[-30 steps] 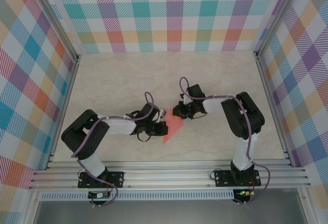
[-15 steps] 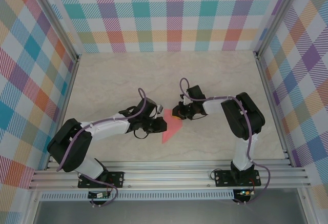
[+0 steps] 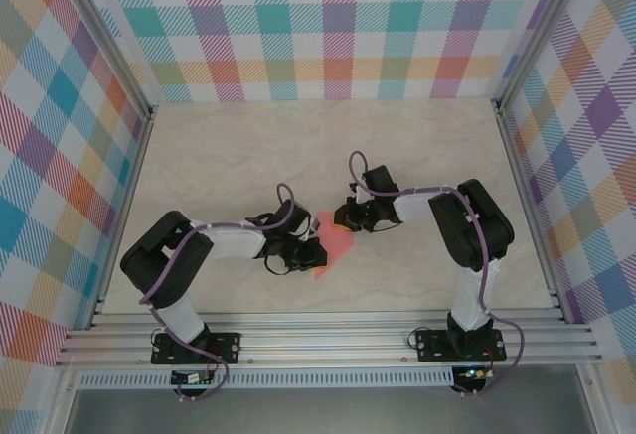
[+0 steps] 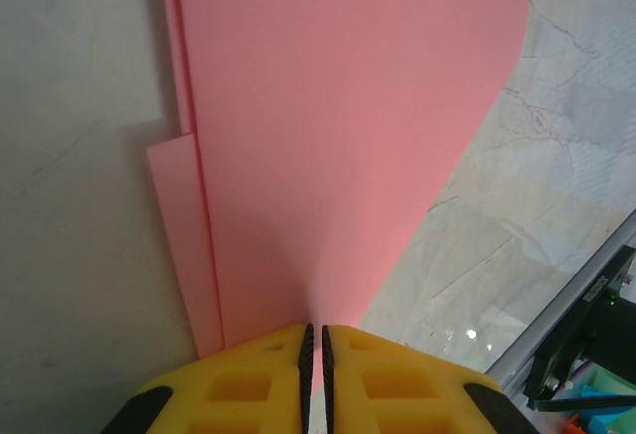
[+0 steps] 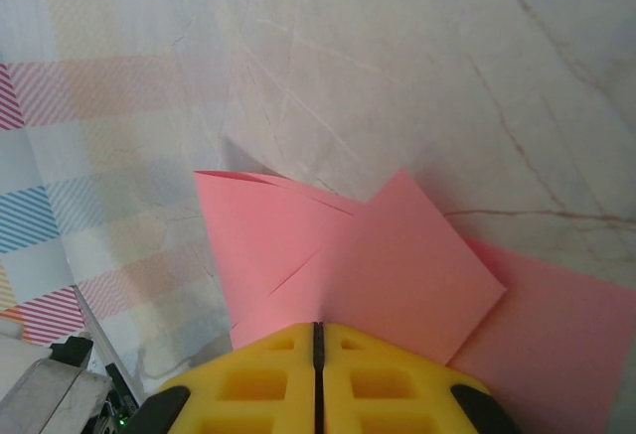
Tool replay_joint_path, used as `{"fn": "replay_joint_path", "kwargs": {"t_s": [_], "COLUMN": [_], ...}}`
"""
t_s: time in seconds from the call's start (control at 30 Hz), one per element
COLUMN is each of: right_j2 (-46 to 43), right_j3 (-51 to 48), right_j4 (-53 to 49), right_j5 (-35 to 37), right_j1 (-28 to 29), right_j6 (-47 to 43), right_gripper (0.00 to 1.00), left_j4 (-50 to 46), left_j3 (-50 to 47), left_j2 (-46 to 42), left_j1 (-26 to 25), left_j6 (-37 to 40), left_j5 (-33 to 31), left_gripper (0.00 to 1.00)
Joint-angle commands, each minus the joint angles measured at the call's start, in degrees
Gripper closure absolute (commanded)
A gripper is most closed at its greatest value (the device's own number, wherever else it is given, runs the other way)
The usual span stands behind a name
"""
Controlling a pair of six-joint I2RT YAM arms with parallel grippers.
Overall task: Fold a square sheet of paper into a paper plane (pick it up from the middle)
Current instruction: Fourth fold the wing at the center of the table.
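The square sheet of paper [image 3: 333, 243] is a pink folded wedge lying mid-table between my two grippers. It has overlapping layers and flaps, not a clear paper plane shape. My left gripper [image 3: 316, 252] meets its lower left edge. In the left wrist view the yellow fingers [image 4: 248, 374] stand almost together, with the pink sheet [image 4: 338, 136] just reaching the slit at the left gripper's tips [image 4: 318, 340], not yet gripped. My right gripper [image 3: 341, 222] holds the upper edge. In the right wrist view the right gripper [image 5: 318, 330] is shut on a crease of the folded sheet [image 5: 397, 265], which spreads ahead of it.
The marble-look table [image 3: 229, 156] is walled by checked panels at the back and both sides. An aluminium rail [image 3: 328, 340] runs along the near edge, also seen low at the right as the rail [image 4: 566, 315]. There is free room behind the paper.
The left arm stretched out half a second ago, then drew its elbow back in. Its gripper stayed at the paper's left edge, and the paper's lower tip shifted slightly. The right arm stayed still.
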Motion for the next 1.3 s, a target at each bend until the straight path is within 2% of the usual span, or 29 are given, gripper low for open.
{"fn": "replay_joint_path", "kwargs": {"t_s": [0.0,0.2,0.37,0.53,0.63,0.73,0.8,0.87,0.93,1.07,1.13,1.27], "right_j2": [2.6,2.9,2.8,0.7,-2.0,-5.9,-9.0,-12.1,-14.8,-19.4,-20.3,-20.9], "right_j3": [-2.7,-2.6,-2.6,-1.7,0.7,2.7,3.3,2.8,1.7,-3.3,-5.1,-9.7], "right_j4": [-5.0,-5.4,-5.2,-5.4,-8.3,-10.9,-13.4,-15.3,-17.5,-18.1,-19.0,-12.7], "right_j5": [6.7,7.1,7.1,5.4,5.1,6.0,8.1,10.4,13.1,14.9,15.2,9.8], "right_j1": [0.0,0.0,0.0,0.0,0.0,0.0,0.0,0.0,0.0,0.0,0.0,0.1], "right_j6": [-0.9,-0.9,-0.7,-0.8,-1.4,-1.9,-2.0,-1.8,-1.1,3.4,6.1,9.6], "right_gripper": [0.92,0.92,0.91,0.88,0.83,0.75,0.66,0.64,0.57,0.52,0.53,0.51], "left_j4": [-3.1,-10.4,-13.0,-13.4,-13.5,-13.6,-15.7,-15.9,-15.5,-16.3,-17.5,-19.8], "left_j3": [-4.4,-7.3,-7.9,-5.7,-2.4,1.5,4.6,6.8,9.1,13.6,15.5,18.6], "left_j2": [-1.2,-5.9,-9.6,-16.3,-17.5,-14.5,-11.5,-9.1,-6.5,-0.6,1.6,4.9], "left_j1": [-0.1,-0.3,-0.3,-0.1,1.0,3.1,4.2,4.7,5.0,5.0,5.0,5.1], "left_j6": [0.4,4.8,5.7,5.3,5.9,6.0,6.3,6.5,6.7,7.8,8.8,10.8], "left_j5": [3.3,3.3,2.1,-2.7,-6.3,-8.4,-9.6,-10.9,-11.1,-11.7,-12.2,-13.5], "left_gripper": [0.87,0.87,0.88,0.88,0.84,0.79,0.76,0.71,0.68,0.64,0.64,0.63]}}
